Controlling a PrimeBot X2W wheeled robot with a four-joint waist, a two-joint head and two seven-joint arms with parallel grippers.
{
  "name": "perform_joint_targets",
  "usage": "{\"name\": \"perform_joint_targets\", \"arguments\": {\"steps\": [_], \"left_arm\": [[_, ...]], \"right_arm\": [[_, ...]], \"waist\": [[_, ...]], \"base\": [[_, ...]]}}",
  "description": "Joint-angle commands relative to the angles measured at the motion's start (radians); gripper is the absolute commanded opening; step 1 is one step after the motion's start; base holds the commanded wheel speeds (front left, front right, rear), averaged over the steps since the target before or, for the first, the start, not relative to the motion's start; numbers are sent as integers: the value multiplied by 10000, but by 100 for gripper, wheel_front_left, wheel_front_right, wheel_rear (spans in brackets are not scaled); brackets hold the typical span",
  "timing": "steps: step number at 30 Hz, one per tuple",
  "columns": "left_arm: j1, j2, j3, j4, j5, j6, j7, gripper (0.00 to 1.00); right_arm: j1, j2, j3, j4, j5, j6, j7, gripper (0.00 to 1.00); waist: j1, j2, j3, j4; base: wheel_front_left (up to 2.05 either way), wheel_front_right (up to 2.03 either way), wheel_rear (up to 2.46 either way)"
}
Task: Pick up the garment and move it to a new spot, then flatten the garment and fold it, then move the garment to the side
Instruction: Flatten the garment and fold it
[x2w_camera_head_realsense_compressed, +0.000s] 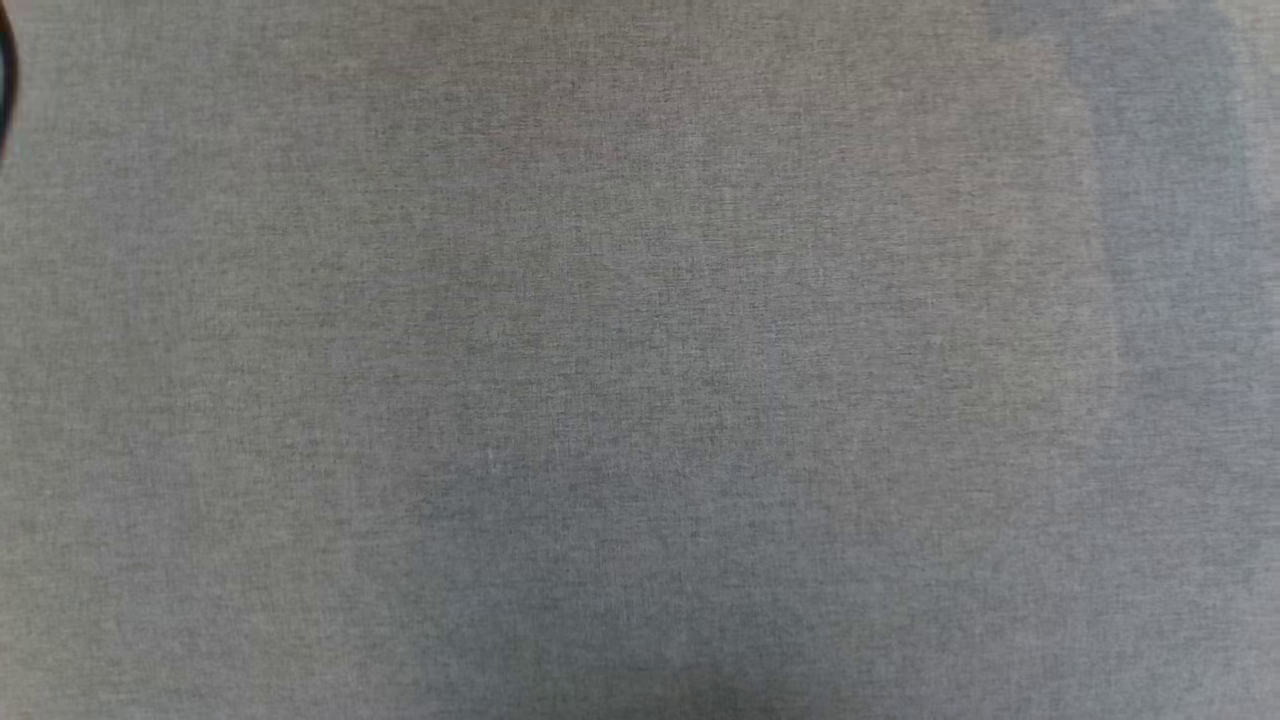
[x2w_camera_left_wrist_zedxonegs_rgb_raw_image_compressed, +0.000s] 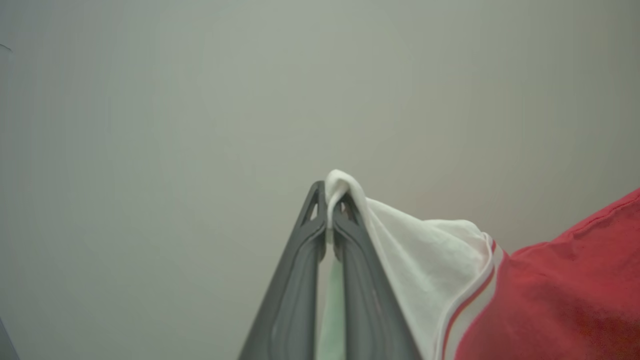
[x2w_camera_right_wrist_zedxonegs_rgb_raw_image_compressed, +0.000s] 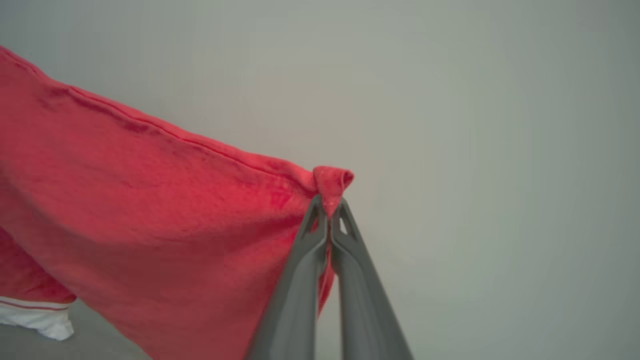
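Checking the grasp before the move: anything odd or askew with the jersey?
Mildly: left gripper pinches the white sleeve tip, right gripper a red hemmed corner, so the jersey is held at mismatched points.

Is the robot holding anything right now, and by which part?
Yes, the garment. The left gripper is shut on the edge of its white sleeve; the right gripper is shut on a corner of its red fabric.
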Motion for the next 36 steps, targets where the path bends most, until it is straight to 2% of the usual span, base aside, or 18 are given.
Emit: {"name": "perform_joint_targets", "arguments": {"steps": [1,6,8,16,21,28,36], "left_arm": [[573,202,-52,6,-61,-33,-129,0],[2657,504,-29,-353,-388,-24,-319,0],[3656,532,34,-653,-529,104,-345,0],[8355,768,434,-2570,-910,983,-366,0],[11284,842,355,-3724,-1108,1569,-367,0],[14509,1137,190,-4884,-1674,2220,-258,0],[17144,1419,-54,-6227,-2284,2884,248,0]], "right_arm": [[534,114,314,89,172,-7,-188,0],[2037,273,1109,226,897,-7,-830,0],[2702,238,1476,152,1184,-7,-1010,0],[5552,-234,2784,-520,2175,-7,-1584,0],[7379,-636,3392,-1019,2554,-7,-1802,0],[9618,-1278,3781,-1749,2979,-7,-1967,0],[11948,-1862,3329,-2477,3286,-7,-2064,0]], "waist": [[-2,-1,-107,-79],[-2,-1,-533,-35],[-2,-1,-760,63],[-2,-1,-1970,331],[-2,-1,-2940,515],[-2,-1,-3946,546],[-2,-1,-4844,530]], "base": [[0,0,0],[0,0,0],[0,0,0],[0,0,0],[0,0,0],[0,0,0],[0,0,0]]}}
